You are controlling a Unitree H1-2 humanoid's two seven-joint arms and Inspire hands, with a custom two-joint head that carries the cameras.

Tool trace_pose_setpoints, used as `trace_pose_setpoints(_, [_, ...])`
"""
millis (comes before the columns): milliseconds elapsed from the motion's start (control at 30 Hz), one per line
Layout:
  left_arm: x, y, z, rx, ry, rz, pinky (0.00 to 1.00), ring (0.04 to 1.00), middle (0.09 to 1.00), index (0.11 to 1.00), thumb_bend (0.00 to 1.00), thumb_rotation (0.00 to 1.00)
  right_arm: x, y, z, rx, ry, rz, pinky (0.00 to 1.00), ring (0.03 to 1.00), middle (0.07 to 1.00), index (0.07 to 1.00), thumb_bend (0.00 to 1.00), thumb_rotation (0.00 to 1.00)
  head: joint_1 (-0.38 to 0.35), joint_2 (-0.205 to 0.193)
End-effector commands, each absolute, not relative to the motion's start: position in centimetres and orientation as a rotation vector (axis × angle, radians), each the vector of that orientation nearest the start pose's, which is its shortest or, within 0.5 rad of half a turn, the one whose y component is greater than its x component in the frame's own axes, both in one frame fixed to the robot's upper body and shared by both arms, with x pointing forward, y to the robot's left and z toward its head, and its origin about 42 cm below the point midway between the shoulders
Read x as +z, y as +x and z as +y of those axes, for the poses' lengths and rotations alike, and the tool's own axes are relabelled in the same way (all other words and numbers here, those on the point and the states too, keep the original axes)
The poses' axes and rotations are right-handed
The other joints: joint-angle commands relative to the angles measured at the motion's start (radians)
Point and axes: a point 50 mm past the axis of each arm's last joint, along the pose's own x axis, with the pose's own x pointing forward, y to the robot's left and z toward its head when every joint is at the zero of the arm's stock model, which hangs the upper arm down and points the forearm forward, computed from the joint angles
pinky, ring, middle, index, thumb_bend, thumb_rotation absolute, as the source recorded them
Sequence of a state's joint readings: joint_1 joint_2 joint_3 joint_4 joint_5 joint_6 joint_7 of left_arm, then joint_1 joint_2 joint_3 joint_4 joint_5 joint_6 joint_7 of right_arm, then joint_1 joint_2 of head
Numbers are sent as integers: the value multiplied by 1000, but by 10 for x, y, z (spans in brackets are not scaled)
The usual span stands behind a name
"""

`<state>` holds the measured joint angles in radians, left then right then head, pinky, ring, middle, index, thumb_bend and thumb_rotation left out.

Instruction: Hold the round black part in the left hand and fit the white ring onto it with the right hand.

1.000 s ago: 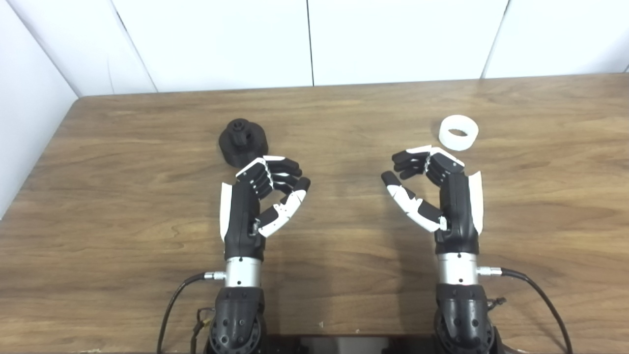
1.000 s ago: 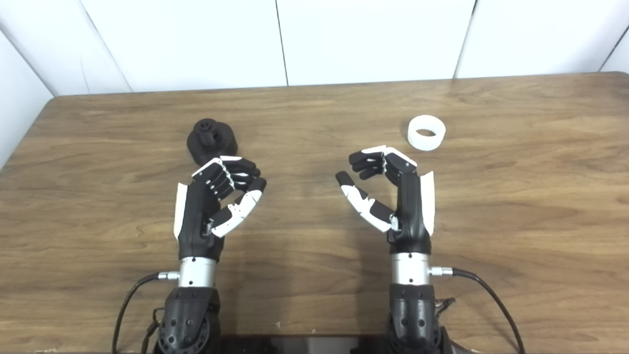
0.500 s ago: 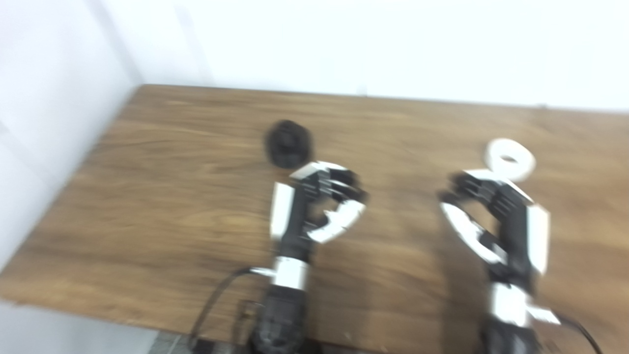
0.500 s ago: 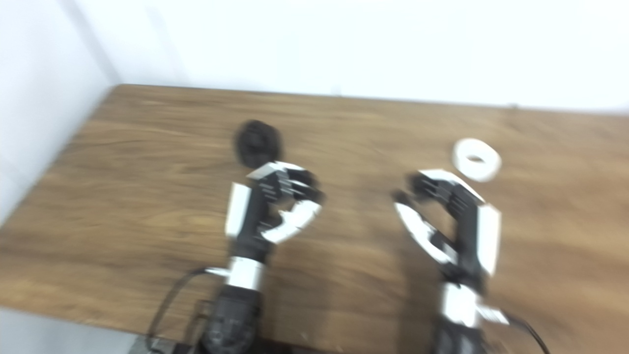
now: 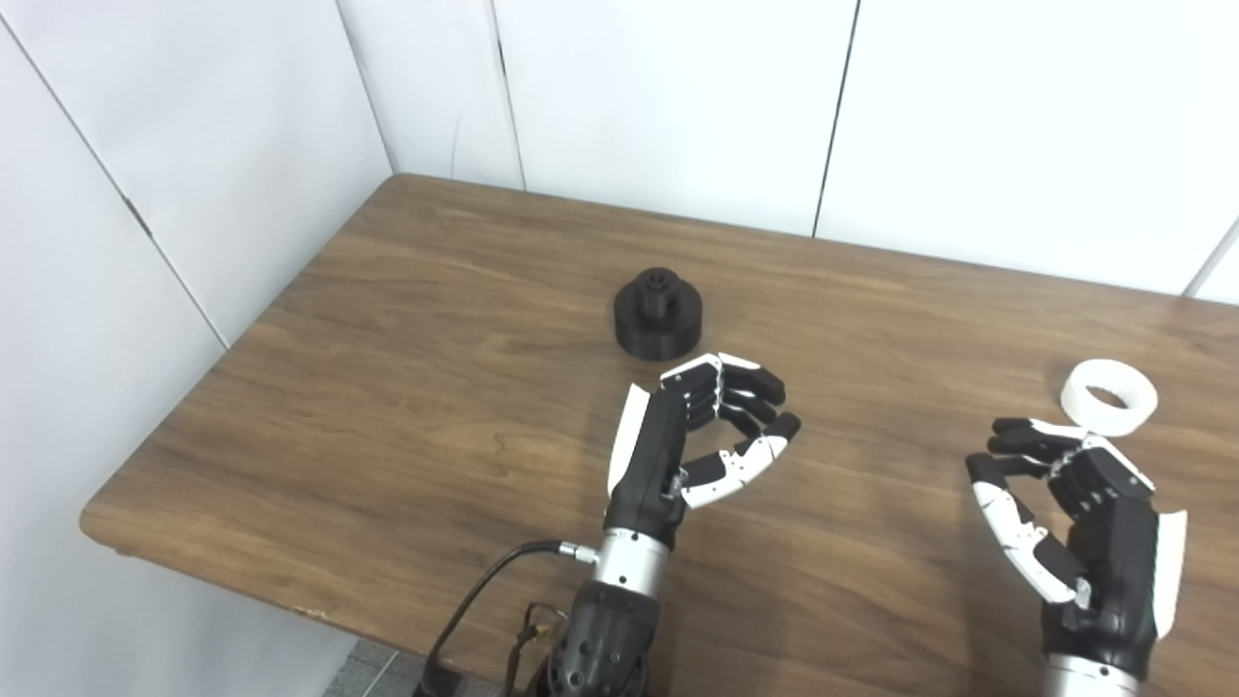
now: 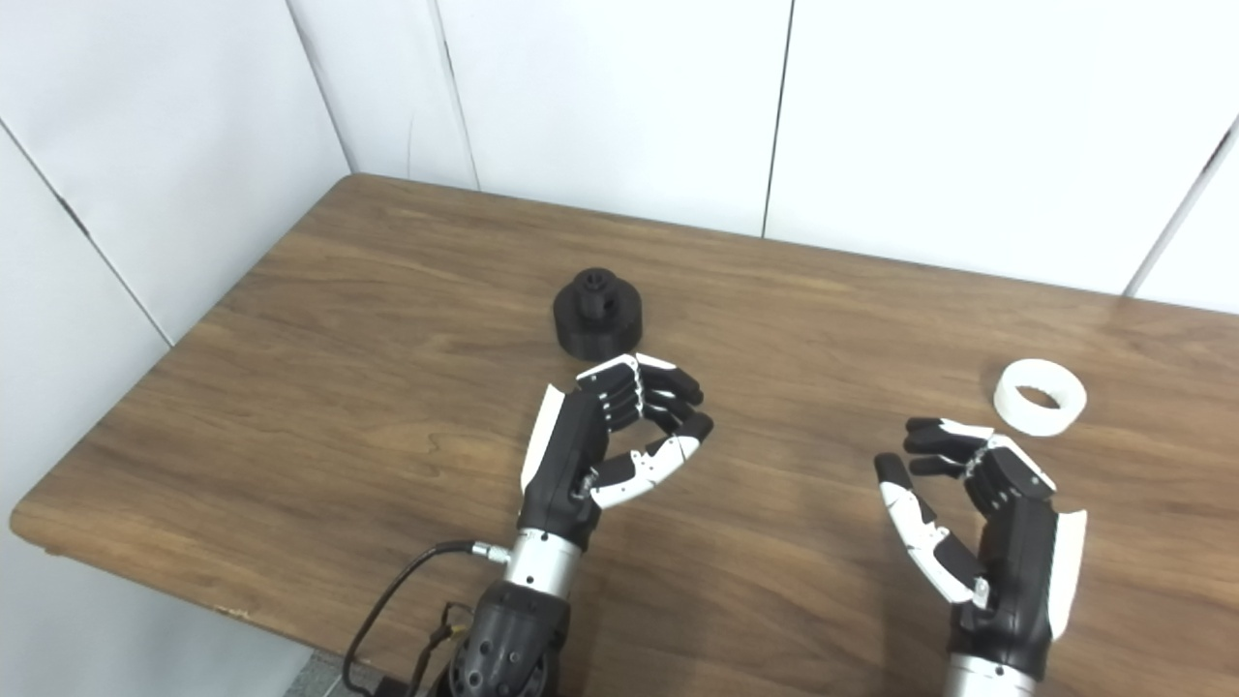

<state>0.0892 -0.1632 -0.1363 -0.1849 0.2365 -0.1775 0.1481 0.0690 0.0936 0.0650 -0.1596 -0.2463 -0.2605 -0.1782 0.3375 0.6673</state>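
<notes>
The round black part (image 5: 657,315) stands on the wooden table (image 5: 407,387), a short knob on its top. Just below and to its right my left hand (image 5: 702,440) hovers, fingers curled with a gap to the thumb, holding nothing. The white ring (image 5: 1109,396) lies flat near the right edge of the picture. My right hand (image 5: 1074,513) is just below the ring, fingers curled but apart from the thumb, empty. Neither hand touches its object.
White wall panels (image 5: 678,106) rise behind the table and along its left side. The table's left front corner (image 5: 97,518) and front edge show, with floor below. A black cable (image 5: 474,600) hangs from the left forearm.
The camera has swung left and tilted, so the whole scene sits further right and the table's left corner shows. Hands, black part and ring keep the same places relative to each other.
</notes>
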Motion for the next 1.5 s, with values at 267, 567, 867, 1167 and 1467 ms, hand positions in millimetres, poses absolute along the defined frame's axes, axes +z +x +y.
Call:
trace_pose_setpoints(267, [171,262,156,-16,189,-351,484,594,651,497,506,74,145,248,-180,-142,-103,-397,482,554,588,494,496,163,5,-1])
trace_pose_setpoints(567, [182,270,187,-15,465,-310,554,685,747,727,708,205,144,248,-181,-145,-106,-392,483,553,584,493,496,162,6,2])
trace_pose_setpoints(867, [196,283,207,-4,512,-335,607,727,764,738,721,182,144,249,-183,-138,-110,-397,478,555,584,494,495,160,8,2])
trace_pose_setpoints(1167, [223,299,233,59,733,-378,676,777,806,775,712,271,144,249,-183,-143,-115,-391,479,554,580,493,496,161,7,-1])
trace_pose_setpoints(1467, [242,317,252,109,856,-368,617,771,824,787,757,331,144,250,-184,-135,-116,-393,482,558,586,493,495,161,10,1])
